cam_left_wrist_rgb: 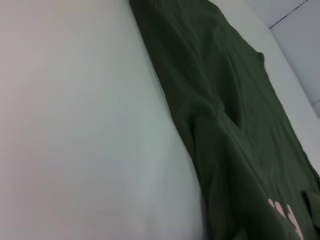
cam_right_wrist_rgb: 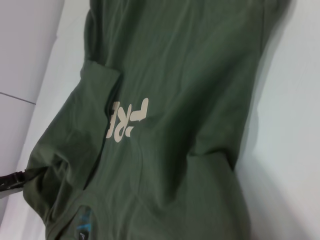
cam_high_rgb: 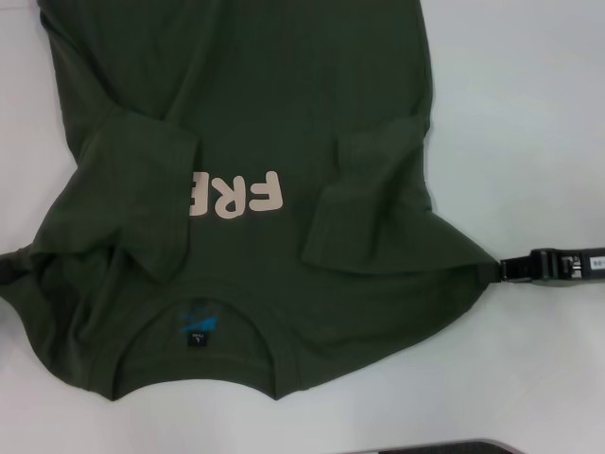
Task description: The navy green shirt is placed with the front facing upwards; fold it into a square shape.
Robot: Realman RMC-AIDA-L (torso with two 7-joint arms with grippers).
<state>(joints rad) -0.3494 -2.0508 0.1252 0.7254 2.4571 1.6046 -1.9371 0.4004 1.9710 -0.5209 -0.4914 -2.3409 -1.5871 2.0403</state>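
Note:
The navy green shirt [cam_high_rgb: 284,113] lies front up on the white table, collar nearest me, with the pale letters [cam_high_rgb: 236,196] partly covered. Both sleeves are folded in over the chest. A blue and black label [cam_high_rgb: 198,322] shows inside the collar. My right gripper [cam_high_rgb: 499,268] is at the shirt's right shoulder, where the cloth is drawn to a point between its fingers. At the left shoulder, my left gripper [cam_high_rgb: 8,270] pinches the cloth at the picture's edge; it also shows as a black tip [cam_right_wrist_rgb: 12,179] in the right wrist view. The shirt [cam_left_wrist_rgb: 240,125] runs along the table in the left wrist view.
White table [cam_high_rgb: 529,113] surrounds the shirt on both sides. A dark curved edge [cam_high_rgb: 425,447] shows at the near side, below the collar. The shirt's hem end runs out of the head view at the far side.

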